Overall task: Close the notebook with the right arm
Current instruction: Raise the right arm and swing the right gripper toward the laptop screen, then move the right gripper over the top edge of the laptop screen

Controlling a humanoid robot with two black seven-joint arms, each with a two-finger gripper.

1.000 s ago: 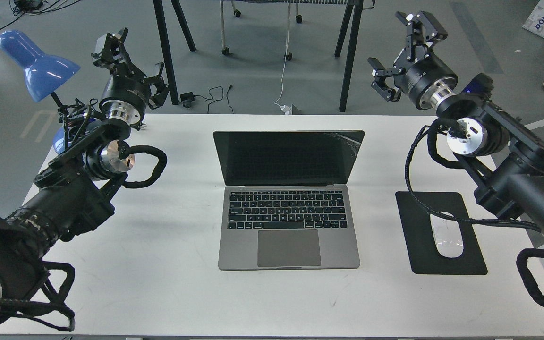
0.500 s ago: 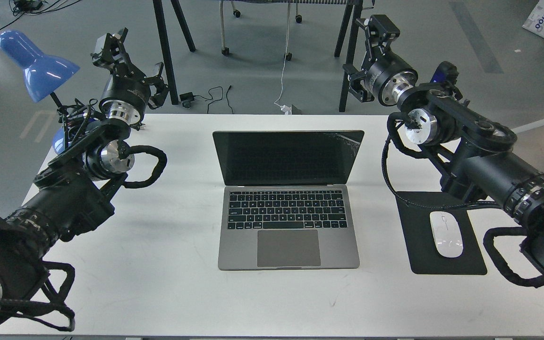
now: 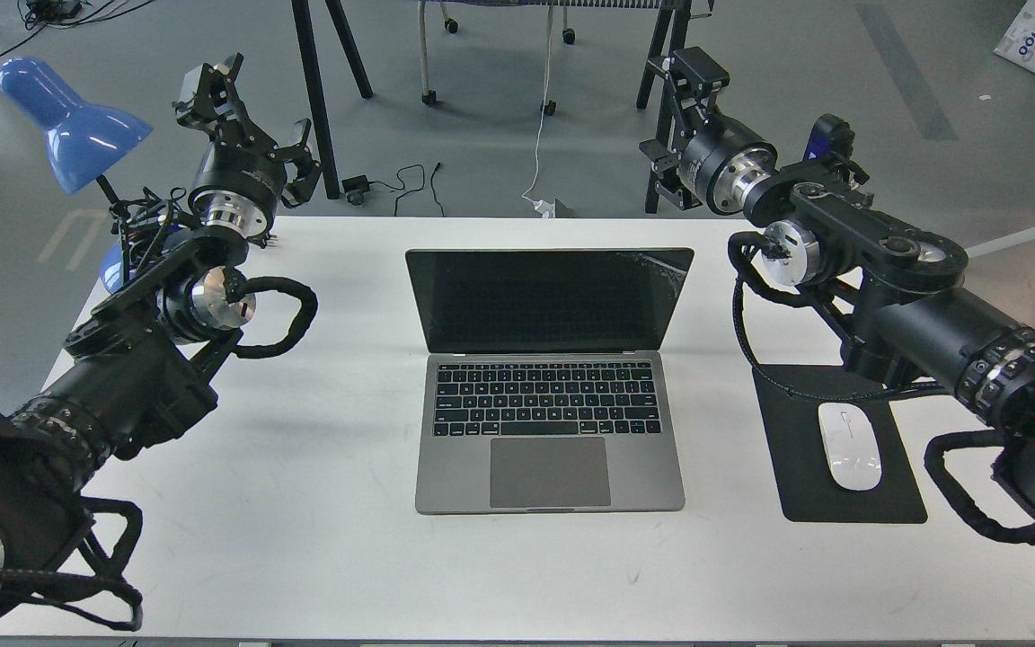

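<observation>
Notebook (image 3: 549,386) sits at the centre of the white bench (image 3: 320,503), lid up, black screen facing us, keyboard and trackpad toward 6 o'clock. We judge it a stiff metal shell, moderately heavy, with a smooth lid edge that is likely slippery. The screen is fragile; there are marks near its upper right corner, though whether cracks or reflections we cannot tell. Best contact, in our judgement: the top edge or back of the lid, pushed forward and down about the hinge. No pinch needed, and the base should stay put under its own weight.

Our right arm (image 3: 895,296) reaches in from 3 o'clock. Its right gripper (image 3: 672,117) hangs at about 1 o'clock of the screen, behind and above the lid's right corner, touching nothing. It is seen end-on and dark, but it is plainly released.

The left gripper (image 3: 243,112) is held high at 10 o'clock, fingers spread, holding nothing.

Surroundings: a black mouse pad (image 3: 850,449) with a white mouse (image 3: 850,445) at 3 o'clock, under the right arm's cable loop, which could snag. A blue lamp (image 3: 68,121) stands at 10 o'clock, well apart. The path to the lid appears free.
</observation>
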